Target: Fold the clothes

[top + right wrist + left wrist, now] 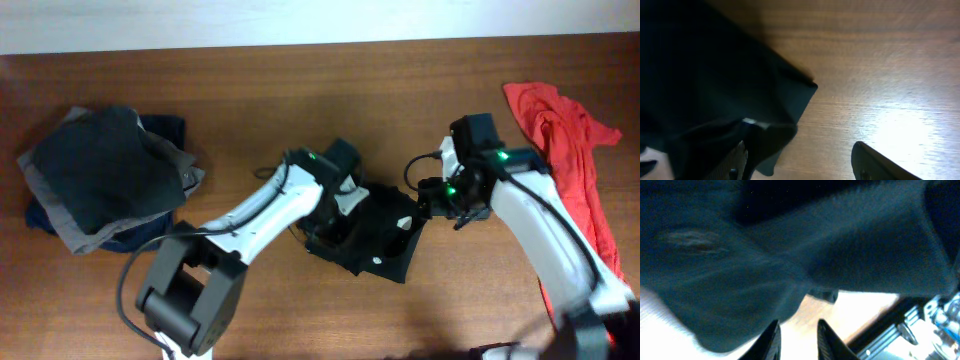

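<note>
the black garment (372,238) lies crumpled in the middle of the table (300,80), between both arms. over it the left gripper (797,325) is parted narrowly, pinching nothing; the right gripper (800,150) gapes wide at the cloth's edge. a red garment (565,140) lies right, a dark pile (100,175) left.

I can't read any words or numbers here. The black cloth (375,240) has a few small white patches (351,198) on it, but they are too tiny to make out. Close up, a pale oval mark (692,237) on that cloth is just a blur. The red cloth (570,140) to its right and the dark pile (100,175) to its left show nothing I can read.
</note>
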`<action>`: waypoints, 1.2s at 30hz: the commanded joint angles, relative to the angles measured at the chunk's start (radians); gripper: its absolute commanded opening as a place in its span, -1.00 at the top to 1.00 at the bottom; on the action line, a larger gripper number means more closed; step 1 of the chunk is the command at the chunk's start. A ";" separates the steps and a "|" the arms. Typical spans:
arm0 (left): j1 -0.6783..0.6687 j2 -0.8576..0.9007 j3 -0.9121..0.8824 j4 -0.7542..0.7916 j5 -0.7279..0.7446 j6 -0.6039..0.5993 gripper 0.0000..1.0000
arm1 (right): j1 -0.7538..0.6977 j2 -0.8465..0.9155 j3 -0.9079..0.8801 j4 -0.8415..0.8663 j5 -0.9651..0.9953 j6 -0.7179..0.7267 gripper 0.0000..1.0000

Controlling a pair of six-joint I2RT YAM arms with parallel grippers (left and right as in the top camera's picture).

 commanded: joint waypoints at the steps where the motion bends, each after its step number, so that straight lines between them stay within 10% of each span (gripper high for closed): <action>1: 0.047 -0.108 0.138 -0.092 -0.113 0.047 0.43 | -0.001 -0.283 0.005 0.023 0.006 -0.015 -0.45; 7: 0.097 -0.277 0.306 -0.154 -0.309 0.046 0.10 | -0.001 -0.644 0.005 0.057 0.066 -0.014 -0.98; 36: 0.219 -0.399 0.337 -0.121 -0.379 0.024 -0.98 | -0.001 -0.832 0.005 -0.112 0.066 -0.014 -0.98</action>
